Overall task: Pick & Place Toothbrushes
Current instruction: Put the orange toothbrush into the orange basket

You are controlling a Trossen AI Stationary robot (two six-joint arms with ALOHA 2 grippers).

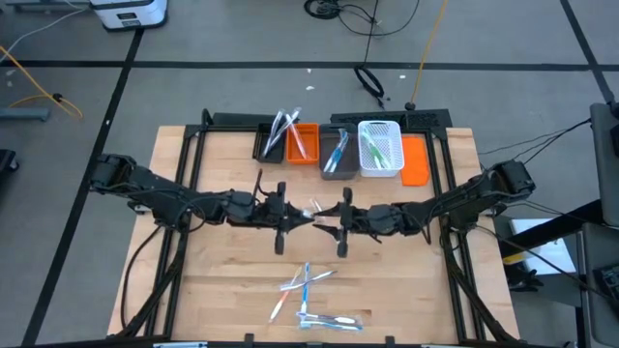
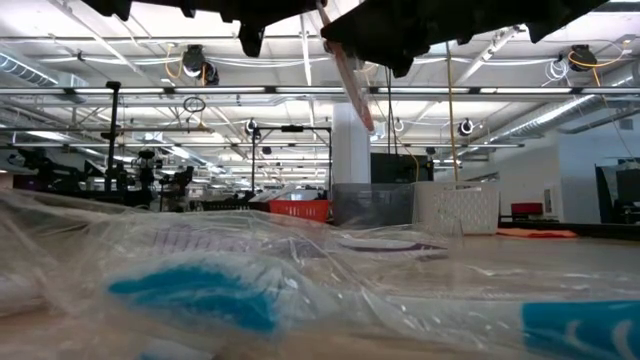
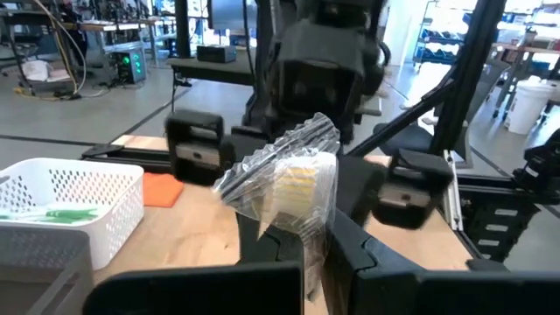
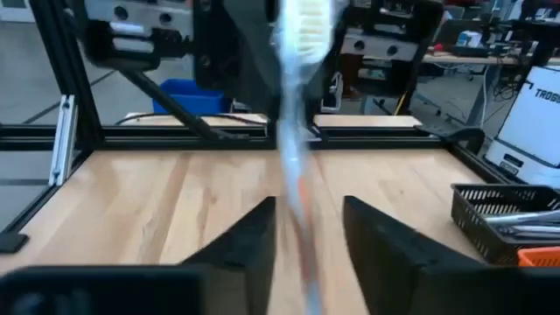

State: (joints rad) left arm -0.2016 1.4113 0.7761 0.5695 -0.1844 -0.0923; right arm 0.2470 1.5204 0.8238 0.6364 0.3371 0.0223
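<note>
The left gripper (image 1: 308,215) is clamped on 1 wrapped toothbrush (image 3: 284,179) above the middle of the table (image 1: 222,290); the right gripper (image 1: 324,224) stands with its jaws apart around it. It looks light and stiff, but the crinkled wrapper seems slippery, so hold the handle. Beyond stand the bins (image 1: 380,150).

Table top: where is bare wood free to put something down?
Bare wood lies in the table's near-left corner and near-right corner, beside the loose toothbrushes. The far edge is crowded with bins; the centre holds both end effectors.
</note>
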